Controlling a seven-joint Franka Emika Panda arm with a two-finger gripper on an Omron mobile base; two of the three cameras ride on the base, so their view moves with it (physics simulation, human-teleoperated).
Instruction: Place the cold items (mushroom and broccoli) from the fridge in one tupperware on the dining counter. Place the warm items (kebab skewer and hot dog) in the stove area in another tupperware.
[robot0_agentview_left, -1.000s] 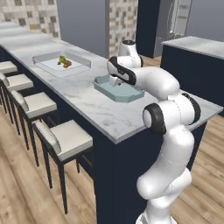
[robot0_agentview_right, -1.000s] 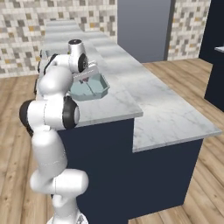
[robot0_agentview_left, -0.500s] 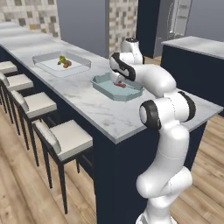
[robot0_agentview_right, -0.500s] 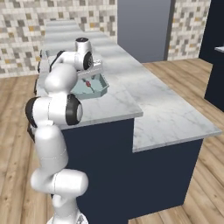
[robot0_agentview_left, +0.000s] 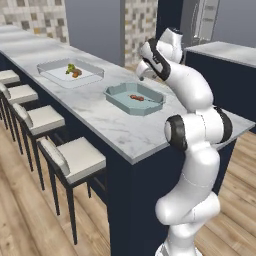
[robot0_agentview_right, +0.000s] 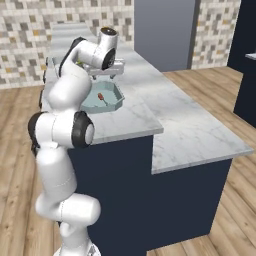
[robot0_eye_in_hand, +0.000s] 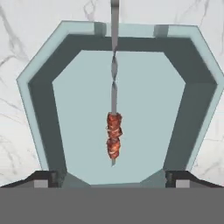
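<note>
A long white marble counter (robot0_agentview_left: 100, 115) on dark navy cabinets, mosaic tile walls behind. A pale blue octagonal tupperware (robot0_eye_in_hand: 41, 105) holds a kebab skewer (robot0_eye_in_hand: 113, 140); the gripper (robot0_eye_in_hand: 113, 177) above is spread wide, empty.

Skewer stick (robot0_eye_in_hand: 114, 52) cut off at the hand view's top edge; far tupperware's contents (robot0_agentview_left: 73, 71) too small to identify.

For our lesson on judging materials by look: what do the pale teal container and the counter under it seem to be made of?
Pale teal octagonal container: probably plastic; opaque, tinted walls with a smooth matte finish. White counter: looks like polished marble or an imitation; grey veins run across a smooth pale surface.
</note>
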